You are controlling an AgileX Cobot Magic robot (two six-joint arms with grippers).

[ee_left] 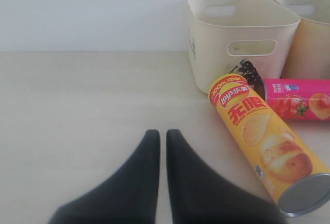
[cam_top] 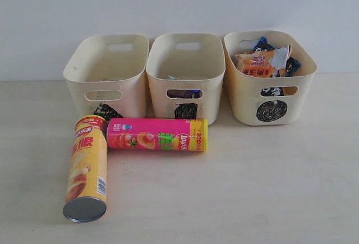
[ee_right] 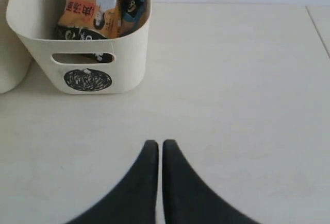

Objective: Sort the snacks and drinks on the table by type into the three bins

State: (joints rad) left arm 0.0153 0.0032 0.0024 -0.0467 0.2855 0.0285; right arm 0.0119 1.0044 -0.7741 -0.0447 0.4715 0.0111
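Three cream bins stand in a row at the back: the left bin point(cam_top: 106, 70), the middle bin point(cam_top: 185, 73) and the right bin point(cam_top: 269, 81). A yellow chip tube point(cam_top: 87, 168) lies in front of the left bin, its metal end toward the front. A pink chip tube point(cam_top: 157, 134) lies crosswise in front of the left and middle bins. The orange chip bag point(cam_top: 259, 63) and the blue-white bag point(cam_top: 283, 59) sit in the right bin. A dark purple carton point(cam_top: 182, 93) shows through the middle bin's handle cutout. My left gripper point(ee_left: 163, 132) is shut and empty, beside the yellow tube point(ee_left: 265, 149). My right gripper point(ee_right: 159, 143) is shut and empty, in front of the circle-marked bin point(ee_right: 87, 44).
The bins carry black scribbled marks: a circle point(cam_top: 271, 110) on the right one, a square point(cam_top: 185, 111) on the middle one, and a mark point(cam_top: 106, 111) on the left one half hidden by the tubes. A pale wall rises behind the bins. Neither arm shows in the exterior view.
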